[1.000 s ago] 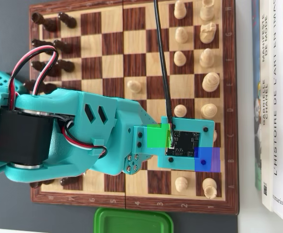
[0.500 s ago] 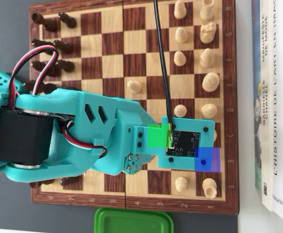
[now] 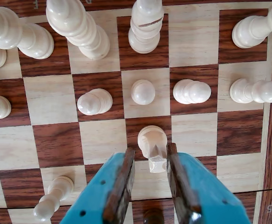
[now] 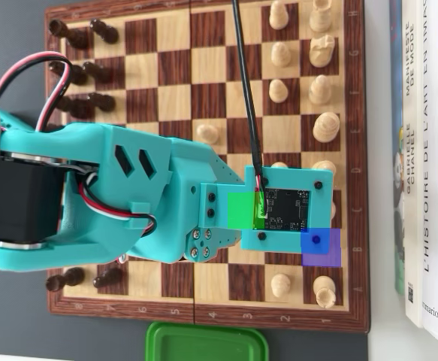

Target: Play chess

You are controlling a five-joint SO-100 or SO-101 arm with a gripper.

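In the wrist view my gripper [image 3: 150, 150] stands over the chessboard [image 3: 56, 144] with its teal, brown-padded jaws on either side of a white piece [image 3: 150, 137]. The piece touches the right pad [image 3: 173, 163]. A gap stays between it and the left pad [image 3: 125, 170], so the gripper is open. A row of white pawns [image 3: 142, 91] lies just beyond, with taller white pieces [image 3: 146, 25] behind them. In the overhead view the teal arm [image 4: 128, 195] and its camera board [image 4: 286, 210] hide the jaws and the piece.
Dark pieces [image 4: 76, 71] line the board's left edge in the overhead view and white pieces [image 4: 322, 90] the right. One white pawn [image 4: 207, 134] stands forward. Books [image 4: 421, 150] lie right of the board, and a green lid [image 4: 207, 342] below it.
In the overhead view the arm has shifted a little toward the top of the picture, and the camera board now covers more of the white pieces above it.
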